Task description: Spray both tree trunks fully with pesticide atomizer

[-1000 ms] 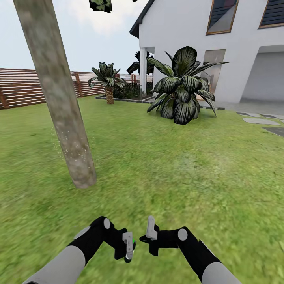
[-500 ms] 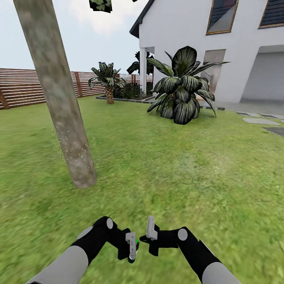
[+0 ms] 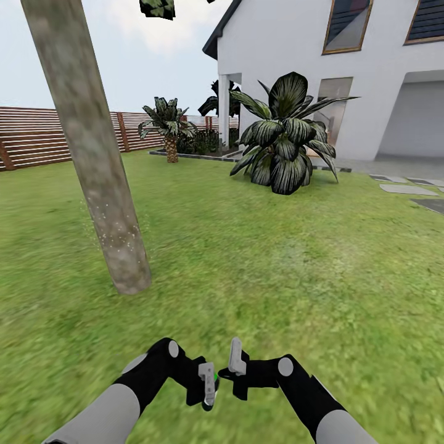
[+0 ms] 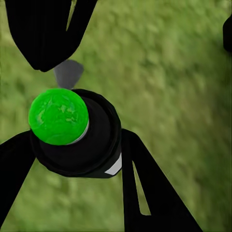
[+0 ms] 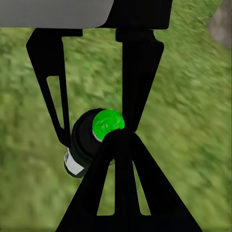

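Left gripper [image 3: 208, 383] fingers [image 4: 145, 193] pinch the pesticide atomizer [image 4: 79, 133], dark bottle with a green top here, low over the grass [image 3: 277, 265]. Right gripper [image 3: 234, 364] sits just beside it; its fingers are closed together. Ahead on the left, the tree trunk [image 3: 102, 185] carries white pesticide [image 3: 114, 237] specks near its base.

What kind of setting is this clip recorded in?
A simulated home garden, most likely a backyard: a grass lawn with a bare tree trunk, a slatted wooden fence at the back, and a white house fronted by a broad-leaved plant.
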Robot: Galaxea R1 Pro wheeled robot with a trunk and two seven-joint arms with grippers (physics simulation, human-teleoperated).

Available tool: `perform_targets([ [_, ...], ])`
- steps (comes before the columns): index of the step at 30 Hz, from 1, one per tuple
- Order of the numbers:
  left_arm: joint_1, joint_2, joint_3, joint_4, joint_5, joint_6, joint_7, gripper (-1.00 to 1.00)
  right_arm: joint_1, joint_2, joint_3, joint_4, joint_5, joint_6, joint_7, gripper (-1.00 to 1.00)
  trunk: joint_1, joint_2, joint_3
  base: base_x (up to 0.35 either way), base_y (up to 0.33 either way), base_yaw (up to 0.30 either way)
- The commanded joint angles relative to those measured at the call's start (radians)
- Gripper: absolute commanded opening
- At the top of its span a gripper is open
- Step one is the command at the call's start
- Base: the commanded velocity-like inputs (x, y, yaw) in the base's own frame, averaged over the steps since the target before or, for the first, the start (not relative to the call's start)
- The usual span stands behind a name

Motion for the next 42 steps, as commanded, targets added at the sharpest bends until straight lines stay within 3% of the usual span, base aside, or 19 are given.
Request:
perform_targets([
  [1, 0.0, -0.001, 0.0, -0.001, -0.004, 0.0, -0.003, -1.0, -0.001, 0.0, -0.001, -0.001, 0.009, -0.005, 0.001, -1.0, 0.0, 0.0, -0.001, 0.0, 0.0, 0.0],
  [9, 0.0, -0.001, 0.0, -0.001, -0.004, 0.0, -0.003, -1.0, 0.0, 0.0, -0.001, 0.0, 0.01, -0.006, 0.0, -1.0, 0.0, 0.0, -0.001, 0.0, 0.0, 0.0],
  [14, 0.0, 0.019, 0.002, 0.012, -0.014, 0.0, -0.001, -1.0, -0.001, 0.0, -0.001, 0.0, 0.008, -0.006, 0.001, -1.0, 0.0, 0.0, -0.001, 0.0, 0.0, 0.0],
  [21, 0.001, 0.167, 0.011, 0.017, -0.003, -0.012, 0.003, -1.0, 0.0, -0.002, -0.001, 0.004, 0.008, -0.008, 0.002, -1.0, 0.0, 0.0, -0.001, 0.0, 0.0, 0.0],
  [24, 0.002, 0.284, 0.032, 0.068, 0.017, -0.014, 0.009, -1.0, 0.0, -0.005, -0.001, 0.007, 0.008, -0.009, 0.003, -1.0, 0.0, 0.0, -0.001, 0.0, 0.0, 0.0],
  [25, 0.003, 0.31, 0.046, 0.094, 0.027, -0.014, 0.01, -1.0, 0.0, -0.006, -0.002, 0.007, 0.008, -0.009, 0.003, 1.0, 0.0, 0.0, -0.001, 0.0, 0.0, 0.0],
  [28, 0.003, 0.372, 0.1, 0.155, 0.055, -0.019, 0.031, -1.0, 0.0, -0.011, -0.004, 0.009, 0.008, -0.01, 0.001, 1.0, 0.0, 0.0, -0.001, 0.0, 0.0, 0.0],
  [30, 0.003, 0.386, 0.156, 0.203, 0.09, -0.032, 0.096, -1.0, 0.0, -0.014, -0.007, 0.01, 0.008, -0.009, -0.001, 1.0, 0.0, 0.0, -0.001, 0.0, 0.0, 0.0],
  [32, 0.003, 0.389, 0.192, 0.279, 0.129, -0.038, 0.215, -1.0, 0.001, -0.054, -0.007, 0.039, 0.007, -0.01, -0.008, 1.0, 0.0, 0.0, -0.001, 0.0, 0.0, 0.0],
  [34, 0.01, 0.38, 0.203, 0.374, 0.206, -0.045, 0.353, -1.0, 0.002, -0.093, -0.008, 0.114, 0.005, -0.012, -0.075, 1.0, 0.0, 0.0, -0.001, 0.0, 0.0, 0.0],
  [36, 0.034, 0.362, 0.205, 0.434, 0.309, -0.073, 0.459, -1.0, 0.003, -0.108, -0.008, 0.22, 0.004, -0.012, -0.242, 1.0, 0.0, 0.0, -0.001, 0.0, 0.0, 0.0],
  [38, 0.077, 0.348, 0.206, 0.456, 0.428, -0.131, 0.561, -1.0, 0.004, -0.111, -0.008, 0.375, 0.002, -0.012, -0.488, 1.0, 0.0, 0.0, -0.001, 0.0, 0.0, 0.0],
  [40, 0.126, 0.336, 0.207, 0.466, 0.6, -0.207, 0.694, -1.0, 0.005, -0.107, -0.007, 0.548, -0.003, -0.023, -0.801, 1.0, 0.0, 0.0, -0.001, 0.0, 0.0, 0.0],
  [41, 0.142, 0.333, 0.207, 0.467, 0.653, -0.227, 0.734, -1.0, 0.006, -0.106, -0.007, 0.571, -0.004, -0.035, -0.872, 1.0, 0.0, 0.0, -0.001, 0.0, 0.0, 0.0],
  [42, 0.167, 0.33, 0.207, 0.468, 0.729, -0.258, 0.797, -1.0, 0.015, -0.105, -0.008, 0.591, -0.016, -0.068, -0.945, 1.0, 0.0, 0.0, -0.001, 0.0, 0.0, 0.0],
])
